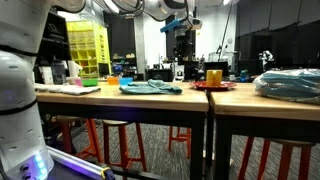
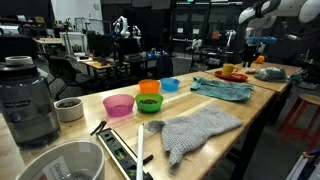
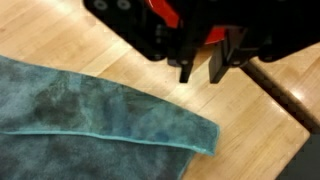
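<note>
My gripper (image 3: 200, 72) comes in from the top of the wrist view. Its two dark fingers stand almost together, with only a thin strip of wood showing between them and nothing held. It hangs well above the wooden table in both exterior views (image 1: 178, 26) (image 2: 258, 40). Below and to the left in the wrist view lies a teal towel (image 3: 90, 115), flat on the wood, which also shows in both exterior views (image 1: 150, 88) (image 2: 225, 88). Something red (image 3: 208, 36) shows behind the fingers.
A red plate (image 1: 214, 86) bearing a yellow cup (image 1: 213, 76) stands past the towel. Pink (image 2: 118, 104), green (image 2: 149, 102), orange (image 2: 149, 87) and blue (image 2: 170, 84) bowls, a grey knitted cloth (image 2: 200, 128) and a water bottle stand on the near table. A dark table seam (image 3: 285, 95) runs at right.
</note>
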